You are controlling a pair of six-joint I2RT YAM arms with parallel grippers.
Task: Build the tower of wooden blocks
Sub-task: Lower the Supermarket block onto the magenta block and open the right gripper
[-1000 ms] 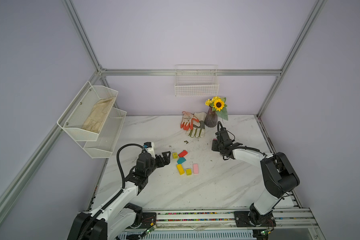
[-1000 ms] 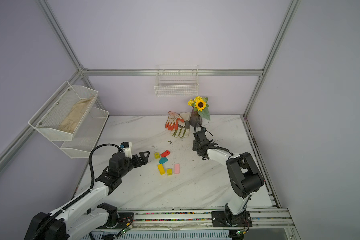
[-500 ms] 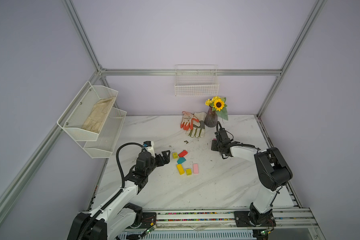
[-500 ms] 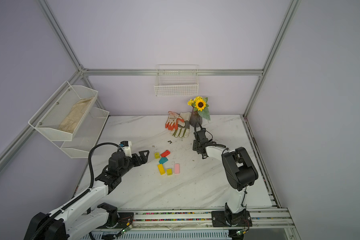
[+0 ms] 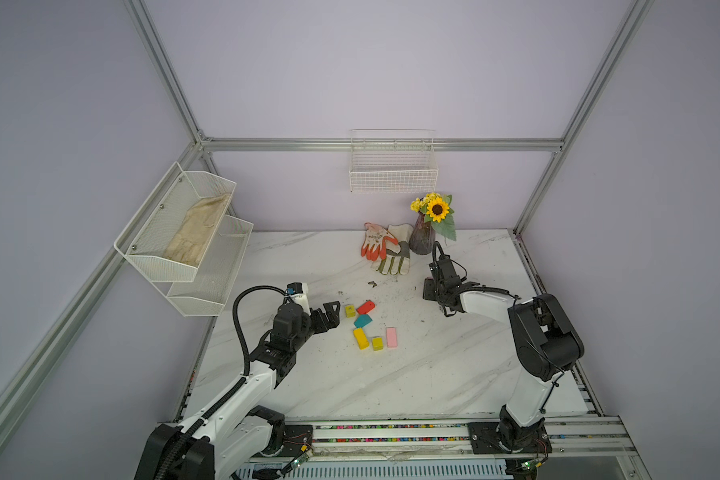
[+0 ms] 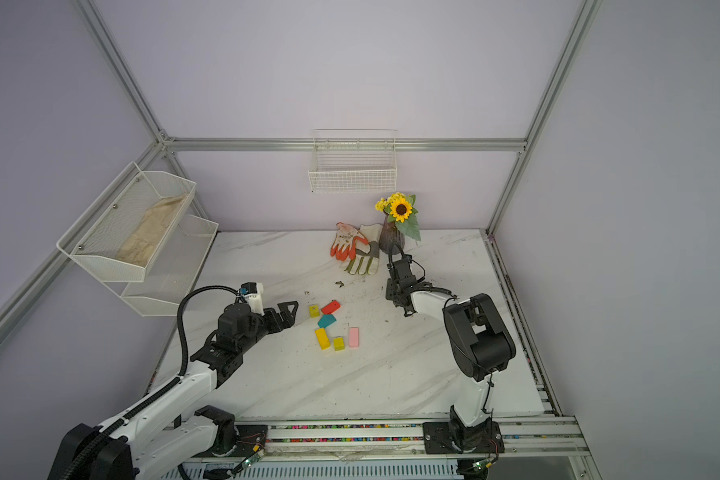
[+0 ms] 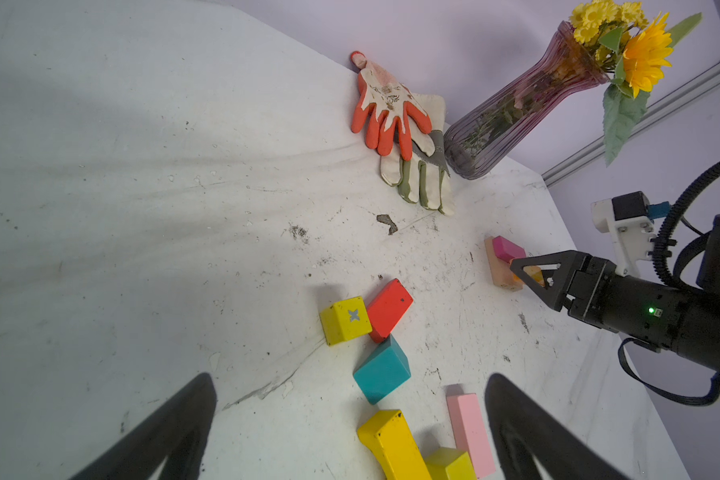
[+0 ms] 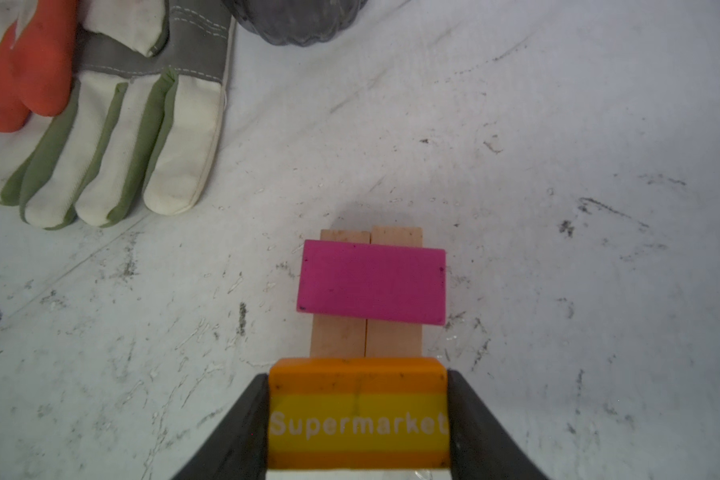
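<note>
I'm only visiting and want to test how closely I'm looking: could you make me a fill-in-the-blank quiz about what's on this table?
1. The right end effector grips an orange block printed with the word ____.
2. The magenta block lies across ____ tan bars.
3. The left end effector is open and holds ____.
4. The sunflower stands in a purple ____.
Missing words: Supermarket; two; nothing; vase.

"Supermarket" in white, on orange block (image 8: 358,415)
</note>
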